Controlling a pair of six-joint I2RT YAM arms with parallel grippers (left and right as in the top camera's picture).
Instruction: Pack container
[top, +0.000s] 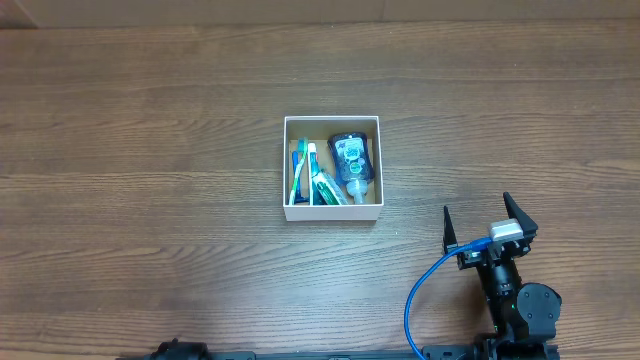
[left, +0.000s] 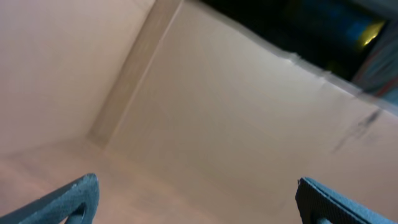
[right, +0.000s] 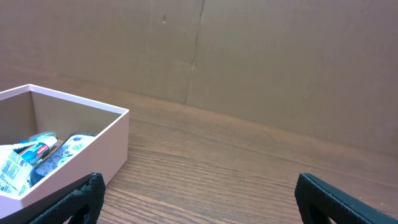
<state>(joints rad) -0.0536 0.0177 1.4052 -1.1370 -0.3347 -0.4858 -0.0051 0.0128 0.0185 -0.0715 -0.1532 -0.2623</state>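
Observation:
The container (top: 287, 170), a small square white box, sits mid-table. It holds toothbrushes (top: 299, 172), a white-and-green packet (top: 328, 186) and a blue bottle (top: 352, 165). My right gripper (top: 487, 222) is open and empty, to the right of the box and nearer the front edge. In the right wrist view its fingers (right: 199, 199) are spread wide, with the container (right: 115, 140) at the left. My left gripper (left: 198, 200) is open and empty. It faces a tan cardboard wall, and only its base shows in the overhead view.
A tan cardboard wall (right: 249, 62) stands behind the wooden table (top: 150, 150). A blue cable (top: 420, 290) loops beside the right arm at the front edge.

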